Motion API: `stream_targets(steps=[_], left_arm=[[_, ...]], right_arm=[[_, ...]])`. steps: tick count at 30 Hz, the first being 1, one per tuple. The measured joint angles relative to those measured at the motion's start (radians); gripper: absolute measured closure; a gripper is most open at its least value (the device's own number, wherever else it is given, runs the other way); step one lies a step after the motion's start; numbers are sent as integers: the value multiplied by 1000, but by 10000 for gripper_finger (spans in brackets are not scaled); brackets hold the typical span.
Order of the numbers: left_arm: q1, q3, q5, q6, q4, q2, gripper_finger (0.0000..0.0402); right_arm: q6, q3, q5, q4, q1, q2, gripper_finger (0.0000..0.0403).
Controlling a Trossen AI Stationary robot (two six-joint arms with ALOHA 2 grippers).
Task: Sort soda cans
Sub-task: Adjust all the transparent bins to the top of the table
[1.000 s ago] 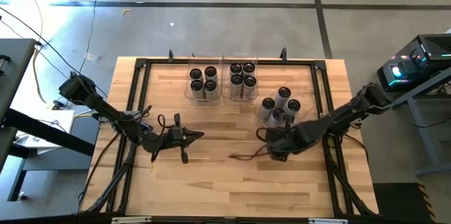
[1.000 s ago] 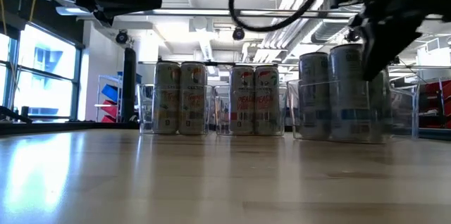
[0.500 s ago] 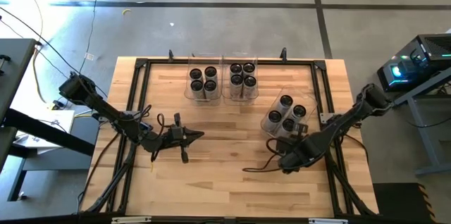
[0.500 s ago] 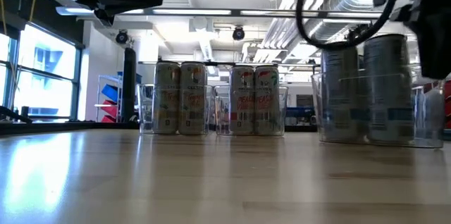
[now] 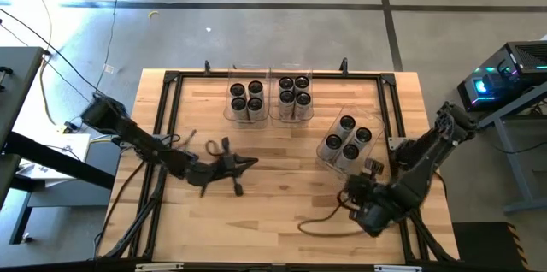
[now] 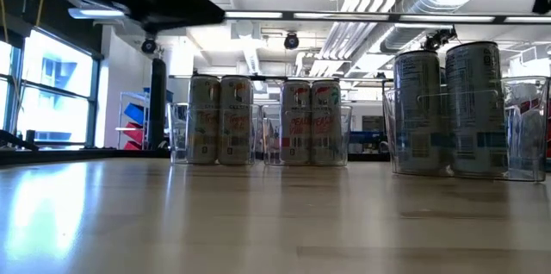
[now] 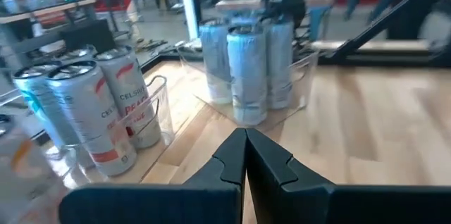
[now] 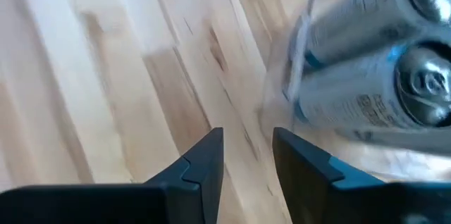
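High view — twelve small soda cans with silver-grey sides and dark round tops stand in three clear plastic rectangular bins on the pale wooden table (image 5: 282,221), four to a bin. The left bin (image 5: 246,101) and middle bin (image 5: 294,97) sit side by side near the far edge; the right bin (image 5: 345,143) stands apart from them, turned at an angle, nearer the right side. The left gripper (image 5: 249,163) hangs over bare wood in the left middle, well clear of every bin. The right gripper (image 5: 371,166) sits just beside the angled bin's near-right corner, not on it.

Low view — the left bin's cans (image 6: 219,120) carry pale labels, writing too blurred to read; the middle bin's cans (image 6: 311,122) show red lettering, also unreadable. The angled bin's cans (image 6: 448,108) have blue-grey print.

Left wrist view — fingers pressed tight together, nothing between them. A can with red letters, part of a word reading "CELS" (image 7: 117,108), stands in a bin nearby; blue-labelled cans (image 7: 246,65) stand farther off.

Right wrist view — the two dark fingers (image 8: 206,155) stand a little apart with only bare wood between them — nothing held. The blue-printed cans (image 8: 380,101) in their clear bin lie close alongside.
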Motion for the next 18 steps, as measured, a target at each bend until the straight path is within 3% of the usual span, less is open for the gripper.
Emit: stream_targets(steps=[3,7,13,18], left_arm=[[45,103,1,10,-5,150,401],[126,246,22,60,-42,309,401],[304,429,354,-25,-241,451,401],[390,519,432,27,-247,575,401]], right_arm=[[123,-21,72,7,64,0,284],[332,-75,69,16,148,0,284],[622,-187,43,23,221,0,287],[871,-314,47,-33,179,-1,320]])
